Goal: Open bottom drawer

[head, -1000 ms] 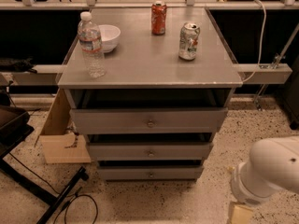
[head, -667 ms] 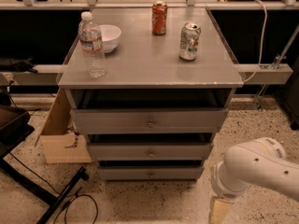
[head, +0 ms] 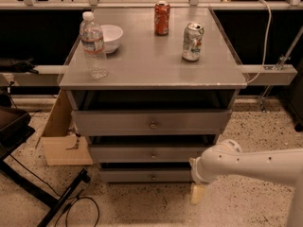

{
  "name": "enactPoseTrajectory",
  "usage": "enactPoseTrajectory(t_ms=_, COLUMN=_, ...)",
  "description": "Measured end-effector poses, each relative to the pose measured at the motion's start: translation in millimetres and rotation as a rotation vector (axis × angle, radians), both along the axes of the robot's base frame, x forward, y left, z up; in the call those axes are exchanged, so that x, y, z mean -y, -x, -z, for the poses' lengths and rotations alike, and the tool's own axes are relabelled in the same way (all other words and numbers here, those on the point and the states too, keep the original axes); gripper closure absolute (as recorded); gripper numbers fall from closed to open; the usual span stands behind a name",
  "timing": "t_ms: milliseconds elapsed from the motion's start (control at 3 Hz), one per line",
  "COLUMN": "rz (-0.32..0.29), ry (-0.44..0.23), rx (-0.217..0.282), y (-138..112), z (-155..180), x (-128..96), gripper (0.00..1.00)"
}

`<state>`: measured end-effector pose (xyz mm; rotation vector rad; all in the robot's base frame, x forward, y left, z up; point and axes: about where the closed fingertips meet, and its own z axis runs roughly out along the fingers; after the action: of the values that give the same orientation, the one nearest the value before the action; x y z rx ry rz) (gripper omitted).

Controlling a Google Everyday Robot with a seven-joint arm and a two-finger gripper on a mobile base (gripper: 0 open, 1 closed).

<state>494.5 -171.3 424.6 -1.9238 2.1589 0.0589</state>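
The bottom drawer (head: 132, 175) is the lowest, slimmest grey front of the cabinet, with a small round knob (head: 153, 177) at its middle. It sits flush and closed under the middle drawer (head: 123, 153) and the taller top drawer (head: 118, 123). My white arm (head: 251, 164) reaches in from the right edge, low over the floor. My gripper (head: 198, 193) hangs pointing down by the drawer's right end, right of and slightly below the knob, holding nothing that I can see.
On the cabinet top stand a water bottle (head: 93, 46), a white bowl (head: 110, 37), a red can (head: 162, 18) and a silver can (head: 192, 41). A cardboard box (head: 61, 141) leans at the cabinet's left. Black stand legs (head: 52, 197) and a cable cross the speckled floor there.
My arm has swung left from the lower right corner, bringing the gripper close to the cabinet's bottom right. The drawers and tabletop items have not moved.
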Motion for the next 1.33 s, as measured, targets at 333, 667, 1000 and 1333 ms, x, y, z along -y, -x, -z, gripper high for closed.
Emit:
enactPoseTrajectory(t_ms=333, rz=0.003, ry=0.003, rx=-0.009, y=-23, z=44, x=7, gripper=0.0)
enactPoseTrajectory(t_ms=667, rz=0.039, ry=0.044, rx=-0.081, y=-33, z=75, x=23, gripper=0.0)
enactPoseTrajectory(t_ms=1000, rz=0.04, ry=0.048, rx=-0.089, y=-31, z=77, x=24, gripper=0.0)
enactPoseTrajectory(t_ms=1333, rz=0.027, ry=0.056, rx=-0.096, y=-33, z=100, x=18, gripper=0.0)
